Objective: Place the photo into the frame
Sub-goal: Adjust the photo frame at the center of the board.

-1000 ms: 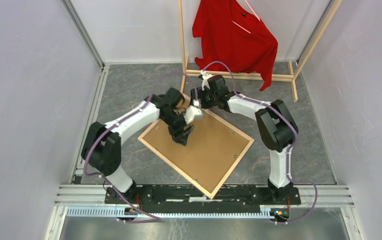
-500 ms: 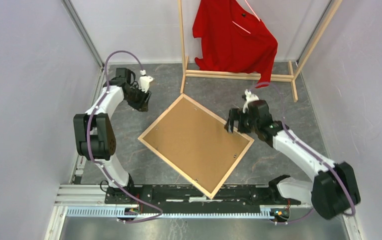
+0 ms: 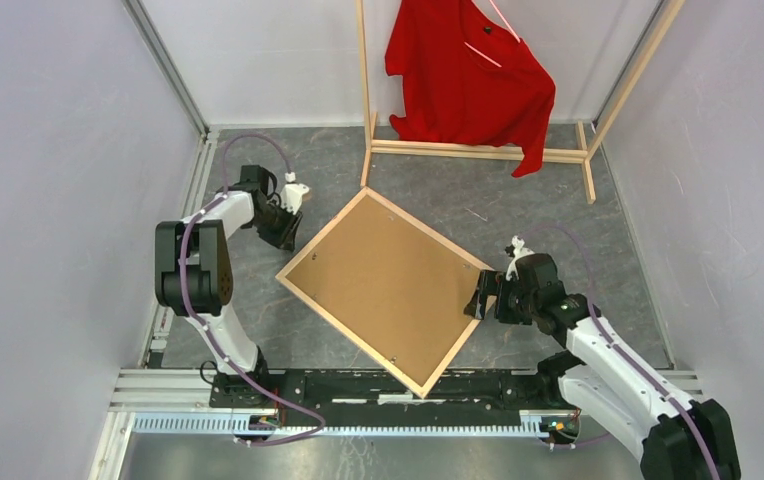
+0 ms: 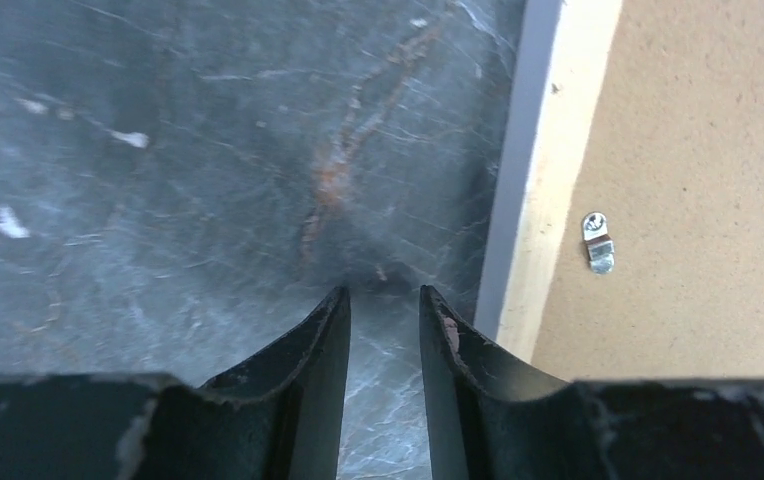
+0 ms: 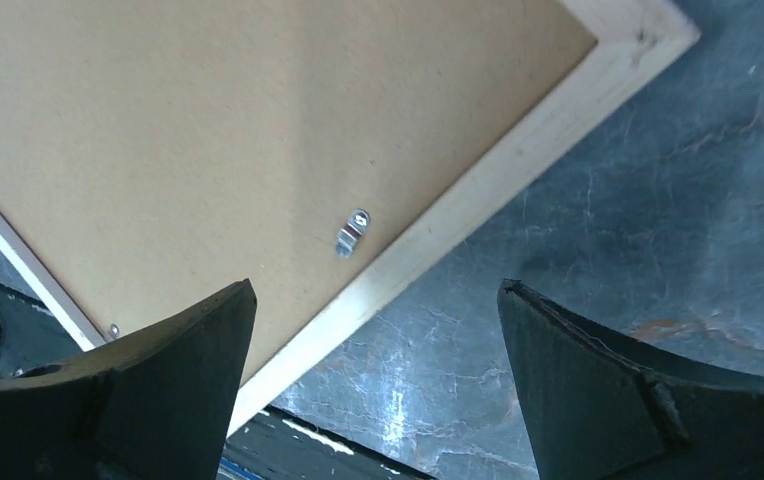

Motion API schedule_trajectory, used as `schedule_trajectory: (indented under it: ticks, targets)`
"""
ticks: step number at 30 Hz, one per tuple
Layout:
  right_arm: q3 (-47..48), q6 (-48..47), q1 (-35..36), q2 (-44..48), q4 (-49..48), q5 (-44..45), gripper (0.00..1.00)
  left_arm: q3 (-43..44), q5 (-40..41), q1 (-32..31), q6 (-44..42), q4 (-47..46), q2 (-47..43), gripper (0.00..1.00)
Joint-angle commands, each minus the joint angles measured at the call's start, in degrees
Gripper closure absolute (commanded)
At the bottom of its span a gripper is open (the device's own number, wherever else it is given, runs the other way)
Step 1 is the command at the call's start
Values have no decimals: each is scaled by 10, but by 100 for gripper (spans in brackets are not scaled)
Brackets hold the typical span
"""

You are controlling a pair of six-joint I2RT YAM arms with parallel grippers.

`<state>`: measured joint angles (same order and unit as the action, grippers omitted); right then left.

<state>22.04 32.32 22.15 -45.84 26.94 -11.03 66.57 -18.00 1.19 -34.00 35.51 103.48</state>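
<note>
Frame: the frame [image 3: 320,232] lies flat in the middle of the table [image 3: 568,225], turned like a diamond, bare-wood back side up. Face down is the way to load one, since the print goes in from behind.

Backing board: the brown backing board [image 3: 393,280] sits inside the wooden border and covers the whole opening.

Clips: one small metal clip [image 4: 598,241] shows near the left edge and another [image 5: 351,231] near the right corner, both lying on the board just inside the border.

Photo: I can't see the photo anywhere. If it is in the frame, it is under that board (from where I stand there is no way to tell).

Left gripper: the left gripper [image 4: 383,295] is low over bare table, just beside the frame's upper-left edge and not touching it. Its fingers are drawn in to a narrow slot with nothing between them.

Right gripper: the right gripper [image 5: 375,285] hangs above the frame's right corner with its jaws spread wide and nothing in them. It straddles the wooden edge from above without gripping it.

Background: the rack with the red shirt [image 3: 468,75] stands at the far side, its left foot reaching to the frame's top corner.

Stage, as I judge it: with the board seated and both grippers off the frame, this looks like the tail end of the job, or a check of the clips.

Risk: a nudge to that loose frame would slide it on the smooth top.
</note>
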Motion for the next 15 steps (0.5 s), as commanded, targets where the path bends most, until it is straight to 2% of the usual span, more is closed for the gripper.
schedule_trajectory:
  ticks: [1, 7, 15]
  targets:
    - [-12, 14, -12, -20, -40, -34, 2, -29, -27, -5, -30, -6, -11, 62]
    - [8, -20, -44, -97, -97, -30, 2, -60, -39, -31, -72, 30, -37, 65]
    - [97, -59, -62, -209, -132, -8, 2, -99, -58, -49, -173, 127, -80, 71]
